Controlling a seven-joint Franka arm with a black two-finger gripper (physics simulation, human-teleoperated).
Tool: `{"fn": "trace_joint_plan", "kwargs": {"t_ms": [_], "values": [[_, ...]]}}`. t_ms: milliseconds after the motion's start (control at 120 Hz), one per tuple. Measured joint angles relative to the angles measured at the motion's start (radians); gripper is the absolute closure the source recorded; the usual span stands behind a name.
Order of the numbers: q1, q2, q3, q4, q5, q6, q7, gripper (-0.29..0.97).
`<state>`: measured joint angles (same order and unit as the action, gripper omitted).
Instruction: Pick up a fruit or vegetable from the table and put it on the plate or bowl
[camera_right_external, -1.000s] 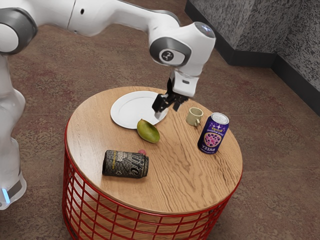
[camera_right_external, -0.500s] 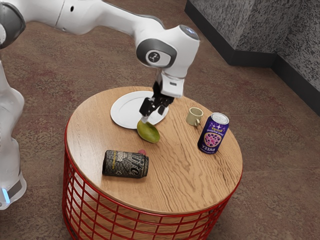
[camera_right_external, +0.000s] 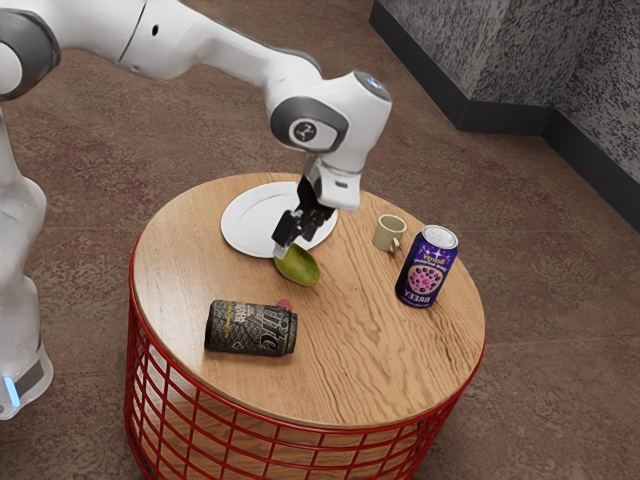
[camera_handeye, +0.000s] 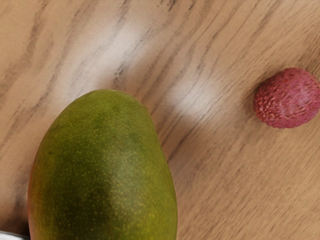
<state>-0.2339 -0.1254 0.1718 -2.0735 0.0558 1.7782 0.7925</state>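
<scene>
The black fingers (camera_right_external: 284, 236) hang spread apart and grasp nothing, poised directly over the mango (camera_right_external: 298, 268). The mango lies on the wooden worktop (camera_right_external: 370, 330), and its far end sits right below the fingertips. In the wrist view the mango (camera_handeye: 105, 170) bulks large just under the hand, green and speckled with a reddish blush along one edge. That makes the coming move, as I judge it, a short drop straight down rather than any sideways reach. The fruit's long axis runs from the plate's rim toward the near side of the worktop, slanting to the exterior view's right. The fingers would do best to close across its narrower width. The white plate (camera_right_external: 248, 215) lies just beyond the mango, so near that its rim may touch the fruit's far end. What shows of its surface carries nothing, so the carry to it looks brief. A small red lychee (camera_right_external: 284, 303) rests on the wood on the mango's near side, apart from it and untouched. Further off toward the exterior view's right a pale cup (camera_right_external: 388, 233) stands upright, and I cannot tell whether anything is in it. A purple can (camera_right_external: 426, 266) stands beside the cup. A black can (camera_right_external: 250, 328) lies on its side near the front edge, just past the lychee.
</scene>
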Motion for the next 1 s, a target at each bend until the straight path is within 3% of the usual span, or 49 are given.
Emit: {"fn": "trace_joint_plan", "kwargs": {"t_ms": [1000], "values": [[0.006, -0.005, 0.006, -0.057, 0.011, 0.091, 0.17, 0.0]]}}
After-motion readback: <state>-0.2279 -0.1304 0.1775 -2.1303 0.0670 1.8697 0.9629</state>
